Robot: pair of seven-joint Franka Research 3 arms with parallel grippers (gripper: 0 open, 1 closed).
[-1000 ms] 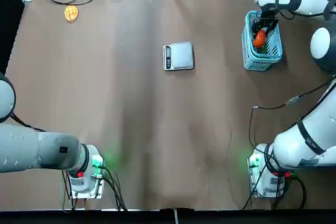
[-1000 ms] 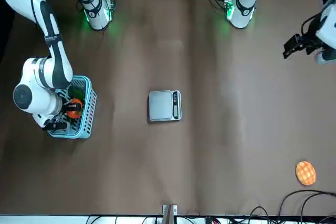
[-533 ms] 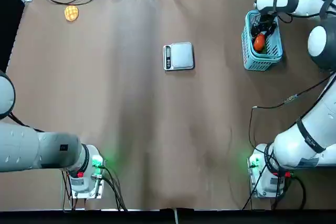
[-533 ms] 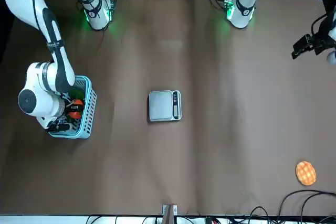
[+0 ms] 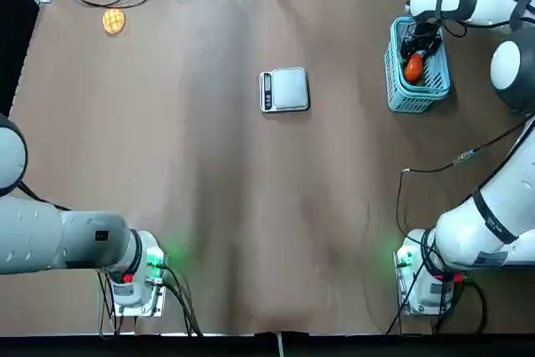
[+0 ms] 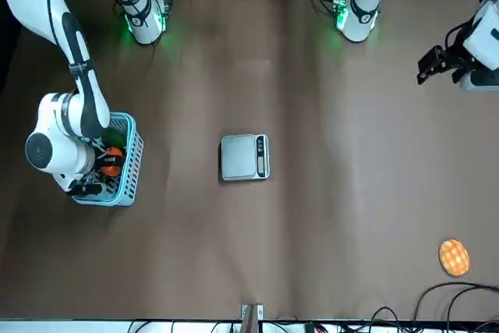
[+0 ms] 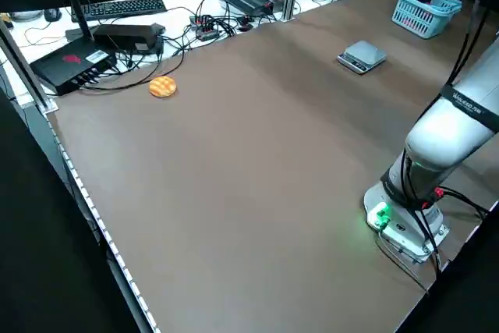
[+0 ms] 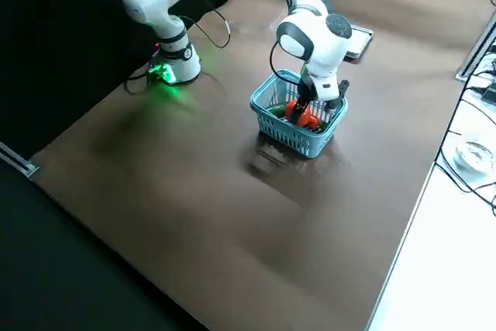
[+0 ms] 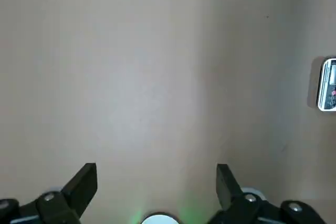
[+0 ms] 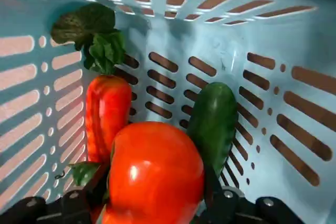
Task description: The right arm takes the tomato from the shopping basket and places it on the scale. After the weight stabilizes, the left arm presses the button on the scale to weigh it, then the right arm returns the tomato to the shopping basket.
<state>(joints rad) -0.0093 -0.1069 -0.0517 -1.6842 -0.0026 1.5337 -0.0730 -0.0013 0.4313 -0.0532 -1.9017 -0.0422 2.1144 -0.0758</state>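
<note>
The light-blue shopping basket [image 5: 418, 99] stands at the far right of the table. Inside it lies the orange-red tomato [image 5: 411, 67], which fills the lower part of the right wrist view [image 10: 155, 174]. My right gripper [image 5: 415, 48] reaches down into the basket [image 8: 298, 141], and its fingers [image 10: 89, 182] press on both sides of the tomato. The scale [image 5: 286, 89], a silver plate with a dark strip on its left, sits bare at mid-table. My left gripper [image 6: 433, 65] hovers open over the table's left side, far from the scale [image 9: 328, 85].
A green cucumber [image 10: 212, 121] and a long red vegetable with green leaves [image 10: 107, 108] lie in the basket beside the tomato. A flat yellow-orange round item [image 5: 114, 20] rests at the far left corner. A cable [image 5: 468, 158] trails on the table near the right arm's base.
The right wrist shifted slightly over the basket, and the tomato stays inside. In the front view the left gripper drifted outward and then back.
</note>
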